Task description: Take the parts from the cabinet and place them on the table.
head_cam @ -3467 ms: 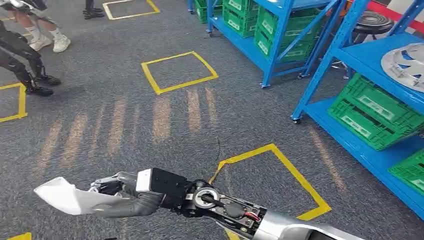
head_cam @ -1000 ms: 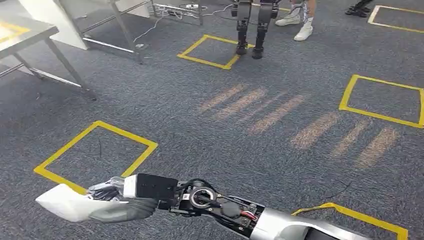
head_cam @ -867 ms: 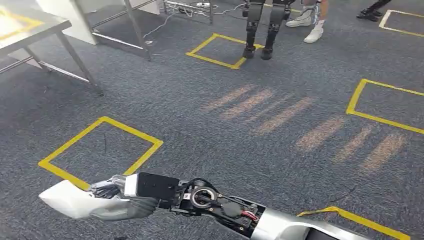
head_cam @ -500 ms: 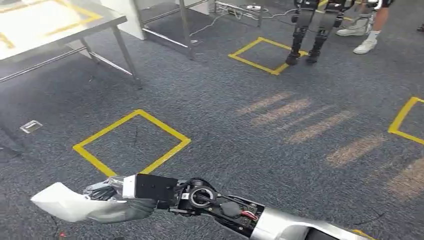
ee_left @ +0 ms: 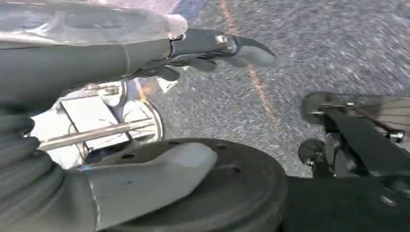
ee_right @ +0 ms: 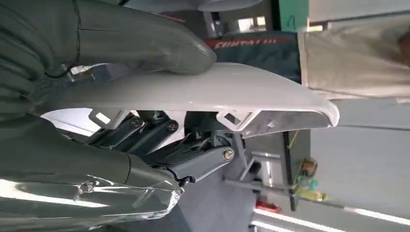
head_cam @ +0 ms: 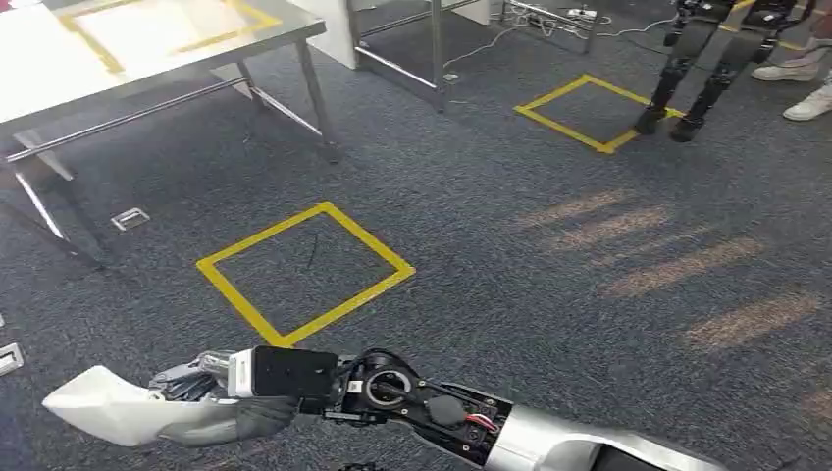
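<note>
The right hand [head_cam: 221, 392] is clamped on the white plastic part [head_cam: 103, 404]; it seems light, stiff, smooth, best held mid-body.

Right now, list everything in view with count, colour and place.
white part: one, white, held in the right hand, low over the carpet.
table: one, shiny metal top with yellow tape, far left.
tape squares: two, yellow, on the grey carpet, one mid-floor, one farther off.
floor plates: two, silver, set in the carpet near the table legs.
other robot's legs: one pair, black, far right.
person's shoes: white, far right edge.
right hand: grey, grips the part.
left hand: grey, fingers extended, holding nothing.
</note>
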